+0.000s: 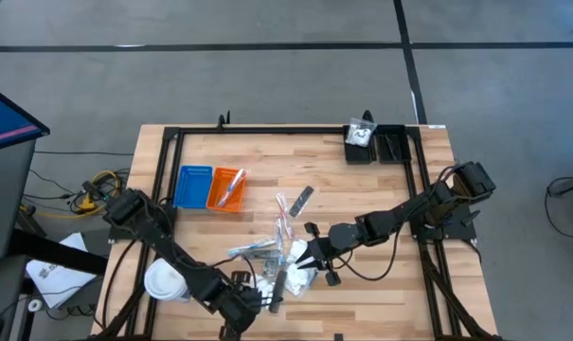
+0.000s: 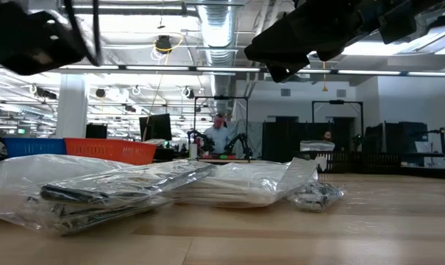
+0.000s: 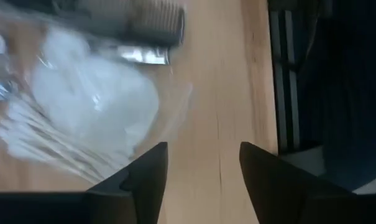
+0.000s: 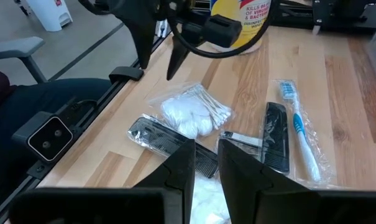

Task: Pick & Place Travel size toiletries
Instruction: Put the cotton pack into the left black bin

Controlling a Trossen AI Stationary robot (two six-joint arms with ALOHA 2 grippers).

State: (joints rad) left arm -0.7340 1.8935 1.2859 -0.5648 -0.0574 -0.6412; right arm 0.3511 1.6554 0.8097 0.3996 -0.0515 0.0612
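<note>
Toiletries (image 1: 277,260) heaped on table (image 1: 362,199); left gripper (image 1: 253,301) open beside.
</note>
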